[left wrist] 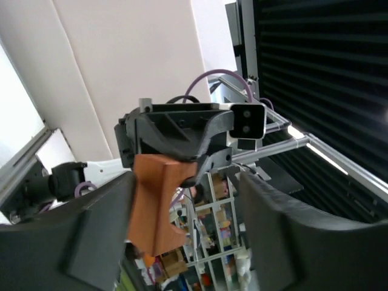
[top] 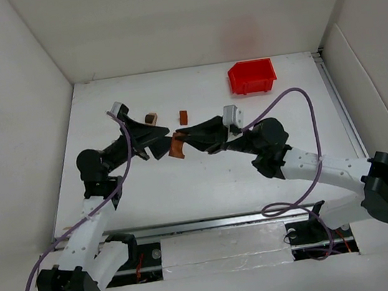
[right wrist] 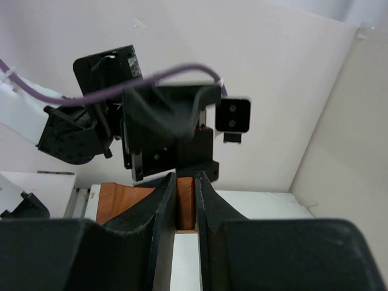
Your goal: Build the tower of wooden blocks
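Seen from above, a reddish-brown wooden arch block (top: pixel 176 149) hangs above the white table (top: pixel 207 187) near its middle, between the two arms. The right gripper (top: pixel 188 141) comes at it from one side and the left gripper (top: pixel 161 143) from the other. A small tan-and-brown wooden block (top: pixel 151 118) and a short reddish-brown wooden bar (top: pixel 183 117) lie loose just behind, apart from each other, and a red plastic bin (top: pixel 251 76) sits at the far right. No stack shows anywhere. In the left wrist view, that arm's fingers (left wrist: pixel 91 236) are spread wide. The arch block (left wrist: pixel 156 206) sits in the gap hard by one finger, well clear of the other, and is pinched at its top by the opposite gripper. In the right wrist view, the right arm's fingers (right wrist: pixel 163 206) are drawn in narrow with the arch block (right wrist: pixel 121 203) clamped between them. Judging by its look, the piece is light, rigid and smooth-faced. It should not crush, but it could swivel if pinched near a corner or over the cut-out. The flat parallel faces, away from the arch hollow, look like the surest hold.
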